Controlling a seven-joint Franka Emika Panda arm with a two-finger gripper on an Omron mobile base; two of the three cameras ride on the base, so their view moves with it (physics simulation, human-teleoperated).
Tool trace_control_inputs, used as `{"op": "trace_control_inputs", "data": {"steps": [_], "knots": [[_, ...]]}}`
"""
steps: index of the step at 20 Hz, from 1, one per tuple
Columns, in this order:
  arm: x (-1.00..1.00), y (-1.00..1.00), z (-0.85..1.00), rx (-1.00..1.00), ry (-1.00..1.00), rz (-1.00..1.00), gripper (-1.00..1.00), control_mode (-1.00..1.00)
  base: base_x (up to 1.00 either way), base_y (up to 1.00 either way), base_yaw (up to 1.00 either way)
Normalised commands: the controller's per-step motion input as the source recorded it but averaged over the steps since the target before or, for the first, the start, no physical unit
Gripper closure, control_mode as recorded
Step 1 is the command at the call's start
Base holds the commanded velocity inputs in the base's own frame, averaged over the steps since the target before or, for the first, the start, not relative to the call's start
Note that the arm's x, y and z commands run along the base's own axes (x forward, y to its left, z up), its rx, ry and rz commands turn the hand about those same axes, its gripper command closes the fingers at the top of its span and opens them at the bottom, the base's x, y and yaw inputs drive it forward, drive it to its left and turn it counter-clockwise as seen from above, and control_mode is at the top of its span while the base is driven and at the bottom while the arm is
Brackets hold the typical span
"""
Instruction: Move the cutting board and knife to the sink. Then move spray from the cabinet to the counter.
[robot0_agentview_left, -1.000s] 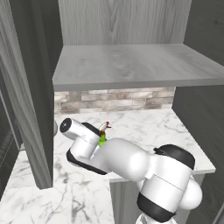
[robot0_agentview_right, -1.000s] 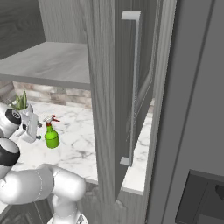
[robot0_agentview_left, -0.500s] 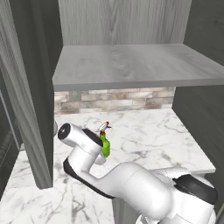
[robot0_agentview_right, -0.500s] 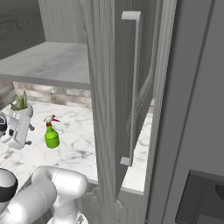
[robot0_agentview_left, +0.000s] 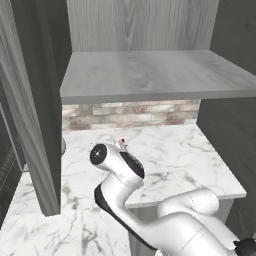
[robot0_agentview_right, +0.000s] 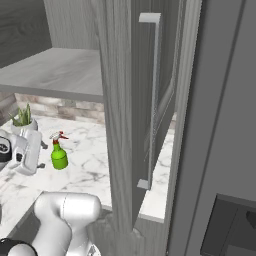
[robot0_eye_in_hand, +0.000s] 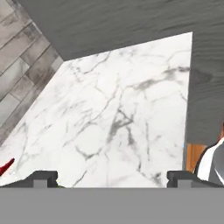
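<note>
Gripper (robot0_eye_in_hand: 111, 177) spread wide, holding nothing, its tips low over the counter (robot0_eye_in_hand: 118, 113); spray (robot0_agentview_right: 59, 151) stands upright on the marble at the gripper's 3 o'clock in the right base view; beyond, a plant (robot0_agentview_right: 22, 121), then the cabinet (robot0_agentview_left: 150, 75) shelf.

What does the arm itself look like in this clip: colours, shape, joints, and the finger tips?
The arm is glossy white with rounded, bulbous segments and dark bands at its joints. One end cap shows a dark round disc with a small light mark. The gripper has two small, dark grey, blocky finger tips. No cables or lettering are visible.
</note>
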Motion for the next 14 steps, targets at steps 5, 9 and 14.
{"op": "trace_control_inputs", "data": {"steps": [5,9,14], "knots": [[-0.38,-0.58,0.33,0.0,-0.2,-0.02,-1.0,-1.0,0.0,0.0,0.0],[-0.07,-0.61,0.43,0.07,-0.19,-0.01,-1.0,-1.0,0.0,0.0,0.0],[-0.03,-0.48,0.34,0.09,-0.16,-0.03,-1.0,-1.0,0.0,0.0,0.0]]}}
